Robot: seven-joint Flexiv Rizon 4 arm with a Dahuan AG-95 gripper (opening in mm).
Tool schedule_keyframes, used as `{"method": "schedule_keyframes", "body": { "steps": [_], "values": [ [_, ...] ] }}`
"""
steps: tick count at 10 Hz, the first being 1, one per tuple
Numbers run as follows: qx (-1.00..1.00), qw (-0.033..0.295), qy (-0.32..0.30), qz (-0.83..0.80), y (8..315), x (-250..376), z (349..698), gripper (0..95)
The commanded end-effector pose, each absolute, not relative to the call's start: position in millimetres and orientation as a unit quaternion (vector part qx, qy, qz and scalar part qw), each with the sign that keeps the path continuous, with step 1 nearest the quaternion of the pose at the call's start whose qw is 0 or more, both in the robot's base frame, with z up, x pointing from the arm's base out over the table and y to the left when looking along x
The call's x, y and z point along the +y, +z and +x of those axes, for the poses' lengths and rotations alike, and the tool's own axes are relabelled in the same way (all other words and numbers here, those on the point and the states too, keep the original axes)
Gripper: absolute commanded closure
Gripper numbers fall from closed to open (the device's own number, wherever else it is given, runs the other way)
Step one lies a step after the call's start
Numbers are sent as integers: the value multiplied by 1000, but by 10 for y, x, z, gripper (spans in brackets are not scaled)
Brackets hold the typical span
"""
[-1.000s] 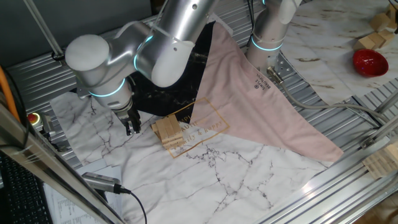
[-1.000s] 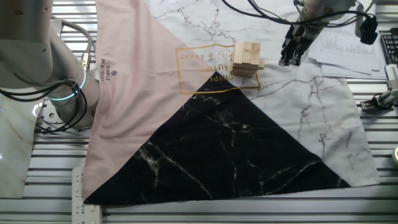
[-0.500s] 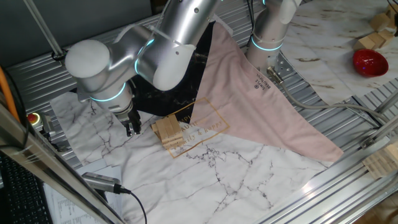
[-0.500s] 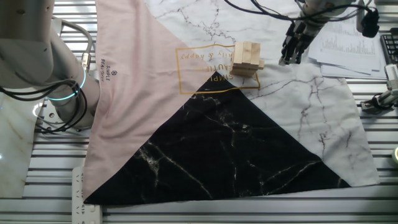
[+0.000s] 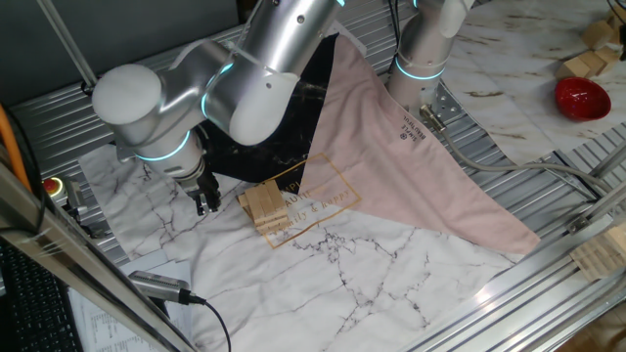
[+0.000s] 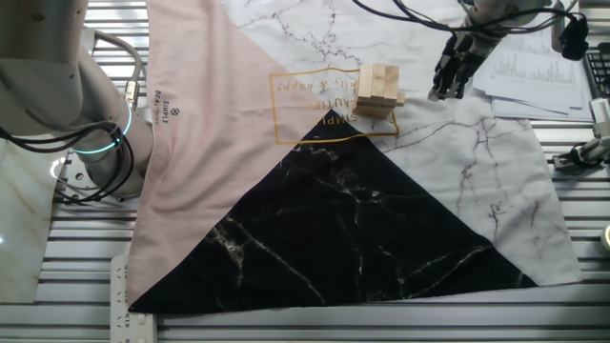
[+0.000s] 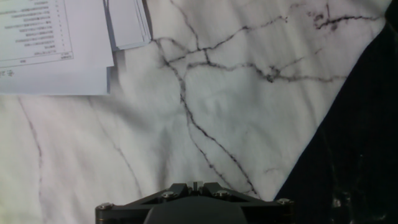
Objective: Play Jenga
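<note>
Progress looks slight: the Jenga (image 5: 263,206) stands as a short crosswise stack on the marble-print cloth (image 5: 323,269), near the gold-printed box on the cloth, and no bar lies loose beside it in either fixed view. One bar at the lower right of the stack juts out a little in the other fixed view (image 6: 378,91); whether that is a started push or plain unevenness I cannot tell. The gripper (image 5: 206,200) hangs just beside the tower, apart from it and holding nothing. Its jaws appear drawn close together, though the fixed views are too small to be sure, and the hand view shows only cloth and the papers (image 7: 56,43). By my judgement, picking a bar, working it out and laying it on top all remain.

Writing: "SIMPLE" can be read on the pink part of the cloth (image 6: 164,108), with a second line beneath that is too small. The gold lettering in the frame reads partly as "& HAPPY", upside down. The papers carry print too fine to read.
</note>
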State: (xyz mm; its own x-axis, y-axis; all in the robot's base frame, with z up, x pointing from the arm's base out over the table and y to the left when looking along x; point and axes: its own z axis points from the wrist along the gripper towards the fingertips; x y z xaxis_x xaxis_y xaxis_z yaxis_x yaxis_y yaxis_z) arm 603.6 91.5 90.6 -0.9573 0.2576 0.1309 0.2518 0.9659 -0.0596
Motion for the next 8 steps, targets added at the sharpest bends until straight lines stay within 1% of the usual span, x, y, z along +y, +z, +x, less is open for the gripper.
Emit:
{"method": "schedule_keyframes", "body": {
  "steps": [1,8],
  "values": [
    [-989,68,9,-128,909,918,6031,950],
    [-989,70,1,-127,909,918,6031,950]
  ]
}}
